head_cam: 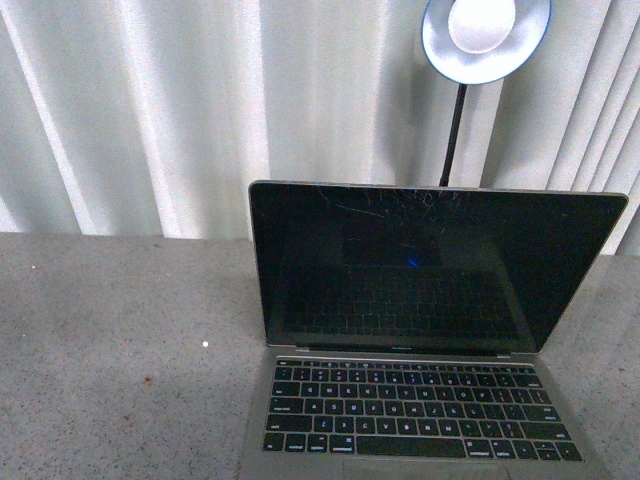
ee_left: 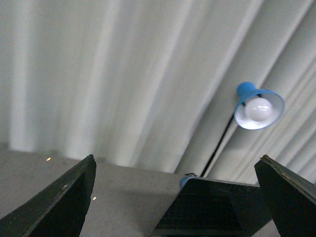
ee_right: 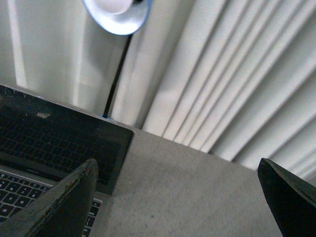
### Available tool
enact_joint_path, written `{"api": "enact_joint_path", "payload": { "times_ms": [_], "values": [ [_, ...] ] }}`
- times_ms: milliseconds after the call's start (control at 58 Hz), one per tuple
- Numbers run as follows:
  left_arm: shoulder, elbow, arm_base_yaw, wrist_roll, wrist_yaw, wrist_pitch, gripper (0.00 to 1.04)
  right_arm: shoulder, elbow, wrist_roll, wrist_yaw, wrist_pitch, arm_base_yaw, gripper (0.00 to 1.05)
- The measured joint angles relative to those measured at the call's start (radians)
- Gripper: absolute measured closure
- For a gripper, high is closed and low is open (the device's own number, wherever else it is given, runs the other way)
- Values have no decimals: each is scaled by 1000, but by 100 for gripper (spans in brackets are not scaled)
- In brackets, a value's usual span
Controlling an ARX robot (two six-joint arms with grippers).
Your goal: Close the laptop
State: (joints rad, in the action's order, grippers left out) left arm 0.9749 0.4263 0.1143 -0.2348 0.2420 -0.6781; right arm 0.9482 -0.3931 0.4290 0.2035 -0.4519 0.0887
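Fingers [ee_left: 59, 202] of my left gripper [ee_left: 176, 159] stand spread wide, holding nothing; my right gripper [ee_right: 177, 163] gapes empty too. The laptop [head_cam: 425, 350] sits open at the near right of the table [head_cam: 120, 340], screen [head_cam: 400, 270] upright. Closing has not begun, I judge: next, 1 gripper must reach the lid's top edge and press it down toward the keys.
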Motion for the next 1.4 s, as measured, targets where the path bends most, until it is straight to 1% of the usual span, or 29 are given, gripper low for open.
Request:
{"api": "enact_joint_path", "payload": {
  "times_ms": [52, 86, 224, 276, 345, 414, 466, 517, 586, 603, 621, 655, 672, 690, 810, 828, 845, 966, 1052, 1190, 1397],
  "values": [
    [126, 74, 33, 52, 22, -6, 7, 96, -35, 68, 49, -42, -4, 7],
    [183, 112, 49, 75, 18, -12, 7, 156, -64, 101, 76, -62, -6, 7],
    [410, 358, 127, 219, -9, 9, 7, 317, -216, 179, 113, -79, -10, 7],
    [481, 441, 151, 281, -18, 40, 7, 374, -273, 197, 127, -54, -16, 7],
    [541, 495, 173, 344, -42, 67, 7, 415, -323, 214, 129, -3, -22, 7],
    [600, 547, 191, 392, -82, 96, 7, 448, -373, 235, 151, 50, -26, 8],
    [639, 586, 203, 426, -91, 121, 7, 473, -411, 247, 147, 71, -32, 13],
    [671, 621, 216, 466, -112, 147, 8, 502, -457, 267, 165, 104, -36, 24],
    [708, 663, 232, 513, -122, 184, 19, 525, -496, 285, 175, 147, -42, 34],
    [718, 674, 236, 533, -131, 194, 23, 536, -515, 297, 182, 175, -45, 40],
    [727, 684, 241, 550, -139, 206, 26, 540, -521, 306, 184, 183, -46, 41],
    [741, 699, 249, 592, -149, 233, 33, 555, -543, 328, 185, 214, -50, 48],
    [745, 703, 251, 601, -153, 238, 35, 564, -554, 335, 185, 229, -53, 52],
    [752, 710, 254, 618, -160, 248, 39, 568, -560, 339, 185, 234, -54, 54],
    [787, 748, 274, 701, -203, 301, 60, 622, -608, 384, 196, 255, -67, 75],
    [789, 750, 275, 703, -207, 304, 62, 631, -616, 390, 198, 261, -69, 79],
    [793, 753, 278, 713, -208, 312, 65, 636, -620, 393, 198, 263, -70, 80],
    [813, 776, 291, 736, -225, 368, 87, 681, -658, 423, 206, 290, -82, 102],
    [822, 784, 298, 753, -225, 409, 101, 709, -683, 442, 211, 306, -88, 102],
    [844, 794, 302, 769, -217, 440, 101, 752, -724, 485, 218, 341, -97, 102],
    [877, 821, 306, 777, -188, 473, 101, 801, -767, 511, 224, 391, -119, 102]
  ]
}}
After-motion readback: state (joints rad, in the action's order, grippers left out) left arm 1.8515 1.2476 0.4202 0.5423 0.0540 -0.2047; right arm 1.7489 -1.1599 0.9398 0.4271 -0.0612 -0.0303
